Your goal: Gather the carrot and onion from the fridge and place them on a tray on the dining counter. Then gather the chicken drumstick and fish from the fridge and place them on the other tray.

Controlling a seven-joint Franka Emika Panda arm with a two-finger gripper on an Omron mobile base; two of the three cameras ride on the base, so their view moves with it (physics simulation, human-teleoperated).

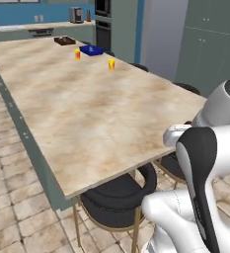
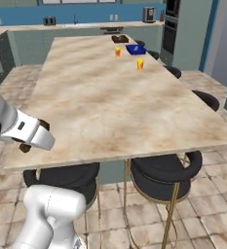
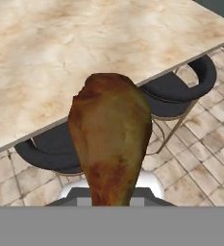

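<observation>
The drumstick (image 3: 111, 139) is clamped in the gripper (image 3: 111, 199), hanging off the near edge of the tabletop (image 1: 87, 113), above the black stools (image 3: 176, 89). The hand view shows the brown meat close up; in the right base view it peeks out as dark bits beside the white hand. Far down the tabletop, the base views show a blue tray (image 2: 135, 49), a brown tray (image 2: 120, 39) and two orange cups (image 2: 140, 64).

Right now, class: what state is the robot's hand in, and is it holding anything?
Hand: closed on the chicken drumstick, held near the dining counter's edge.
</observation>
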